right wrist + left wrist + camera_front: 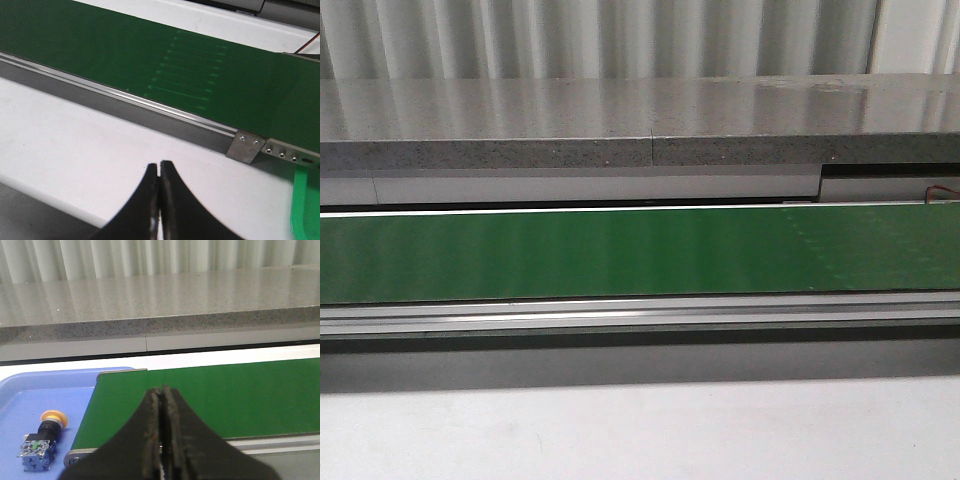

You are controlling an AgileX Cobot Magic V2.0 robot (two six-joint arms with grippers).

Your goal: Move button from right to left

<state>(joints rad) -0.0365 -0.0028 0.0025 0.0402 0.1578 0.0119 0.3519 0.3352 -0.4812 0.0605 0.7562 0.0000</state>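
A long green conveyor belt runs across the whole width of the front view, framed by a silver metal rail along its near side. Behind it stands a grey speckled stone ledge, and behind that a wall of pale vertical slats. In front of the belt lies the white table.

In the left wrist view, a light blue tray sits just beside the end of the belt. The button lies on its side in this tray, close to the edge of the tray that is next to the belt. Its yellow-orange cap points away from the camera, and its blue-and-grey block with a green spot is nearer to the camera.

At the other end of the belt, the right wrist view shows a small metal bracket with screws and part of a green plastic piece on the white table.

The left end effector hangs before the belt with its dark fingers pressed together, holding nothing. The right end effector is over the white table, its fingers also pressed together and holding nothing.
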